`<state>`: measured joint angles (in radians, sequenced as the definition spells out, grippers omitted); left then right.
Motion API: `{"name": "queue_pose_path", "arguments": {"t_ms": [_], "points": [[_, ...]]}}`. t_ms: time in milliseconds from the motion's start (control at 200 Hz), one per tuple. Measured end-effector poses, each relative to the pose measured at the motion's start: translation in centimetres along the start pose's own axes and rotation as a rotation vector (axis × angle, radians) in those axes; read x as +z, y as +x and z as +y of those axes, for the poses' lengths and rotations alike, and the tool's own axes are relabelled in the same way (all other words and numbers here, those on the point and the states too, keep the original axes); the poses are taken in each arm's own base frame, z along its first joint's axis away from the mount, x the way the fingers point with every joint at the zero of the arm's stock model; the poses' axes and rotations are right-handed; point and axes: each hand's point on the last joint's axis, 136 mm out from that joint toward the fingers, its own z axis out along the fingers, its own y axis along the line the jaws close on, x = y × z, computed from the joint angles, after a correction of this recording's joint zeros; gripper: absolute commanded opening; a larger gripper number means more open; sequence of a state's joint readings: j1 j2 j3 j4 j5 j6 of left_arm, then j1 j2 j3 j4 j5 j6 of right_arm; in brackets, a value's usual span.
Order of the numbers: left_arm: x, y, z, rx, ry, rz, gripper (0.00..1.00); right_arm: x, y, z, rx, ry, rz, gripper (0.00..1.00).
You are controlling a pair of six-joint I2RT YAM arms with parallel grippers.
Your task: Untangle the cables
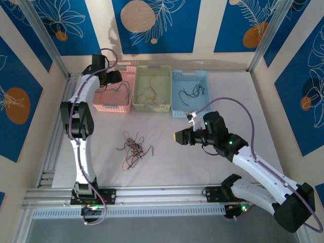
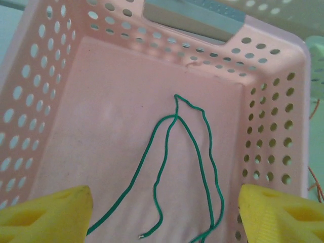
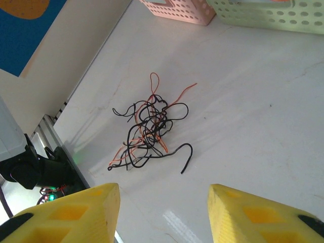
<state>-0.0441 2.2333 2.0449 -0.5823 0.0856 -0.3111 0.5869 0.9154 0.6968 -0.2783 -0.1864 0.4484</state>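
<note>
A: Thin black and orange-red cables (image 3: 149, 129): where do they lie?
B: In one loose, knotted heap on the smooth white counter (image 1: 228, 101), in front of the baskets and well apart from them. Loops and stray ends curl out at its edges.
A: And the hands?
B: The right hand (image 3: 164, 212) hovers to the side of the heap, its yellow fingers half open with nothing between them. The left hand (image 2: 164, 215) hangs over the pink perforated plastic basket (image 2: 30, 126), wider apart and empty. A thin green wire (image 2: 195, 147) lies in limp bends on that basket's floor.
A: The surroundings?
B: A pale green basket (image 1: 150, 107) and a light blue basket (image 1: 190, 75) stand in a row beside the pink one, each holding a few wires. The walls (image 1: 152, 25) are cream with blue panels bearing white leaf outlines and orange discs.
</note>
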Motion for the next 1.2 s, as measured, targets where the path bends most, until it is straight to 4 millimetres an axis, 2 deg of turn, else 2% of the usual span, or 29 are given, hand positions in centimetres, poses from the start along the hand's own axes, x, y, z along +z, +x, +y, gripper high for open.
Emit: {"name": "queue_pose_path", "arguments": {"t_ms": [90, 160, 205, 290, 345, 385, 420, 480, 535, 635, 725, 830, 930, 1000, 1195], "points": [[-3.8, -1.3, -0.8, 0.017, 0.009, -0.034, 0.77, 0.2, 0.3, -0.2, 0.009, 0.001, 0.006, 0.5], [-8.4, -2.2, -1.8, 0.03, 0.034, -0.094, 0.77, 0.6, 0.4, -0.3, 0.014, -0.001, 0.009, 0.5], [-12.4, -2.2, -2.5, 0.034, 0.066, -0.138, 0.77, 1.0, 0.6, -0.4, 0.02, -0.004, 0.019, 0.5], [-19.2, -0.8, -3.8, 0.032, 0.141, -0.222, 0.76, 2.2, 1.2, -0.3, 0.027, -0.01, 0.053, 0.5], [-23.2, 1.4, -4.5, 0.027, 0.207, -0.265, 0.76, 3.3, 2.0, -0.3, 0.027, -0.016, 0.091, 0.5], [-24.8, 3.2, -4.8, 0.02, 0.245, -0.279, 0.75, 4.2, 2.7, -0.2, 0.028, -0.016, 0.128, 0.5], [-25.4, 5.1, -4.9, 0.012, 0.273, -0.274, 0.75, 5.0, 3.4, -0.1, 0.029, -0.017, 0.164, 0.5], [-25.4, 8.8, -4.9, -0.013, 0.314, -0.234, 0.74, 6.4, 4.1, 0.2, 0.028, -0.021, 0.215, 0.52], [-24.6, 12.4, -4.5, -0.043, 0.345, -0.172, 0.74, 7.7, 4.5, 0.8, 0.02, -0.026, 0.254, 0.53], [-21.7, 19.5, -3.0, -0.119, 0.342, -0.011, 0.73, 10.2, 4.9, 2.2, -0.004, -0.045, 0.317, 0.53], [-21.0, 23.8, -2.1, -0.176, 0.335, 0.074, 0.72, 12.7, 5.3, 3.7, -0.037, -0.061, 0.373, 0.52], [-21.7, 25.5, -1.8, -0.206, 0.348, 0.07, 0.71, 15.6, 5.7, 4.9, -0.071, -0.065, 0.422, 0.51], [-22.0, 26.1, -1.6, -0.228, 0.355, 0.052, 0.71, 17.5, 6.2, 4.8, -0.075, -0.043, 0.453, 0.49], [-21.5, 27.1, -1.2, -0.253, 0.345, 0.065, 0.7, 18.6, 6.0, 4.0, -0.059, -0.017, 0.47, 0.48], [-19.3, 31.6, -0.5, -0.292, 0.301, 0.176, 0.7, 21.3, 4.0, 0.4, -0.021, 0.059, 0.479, 0.46]]}}
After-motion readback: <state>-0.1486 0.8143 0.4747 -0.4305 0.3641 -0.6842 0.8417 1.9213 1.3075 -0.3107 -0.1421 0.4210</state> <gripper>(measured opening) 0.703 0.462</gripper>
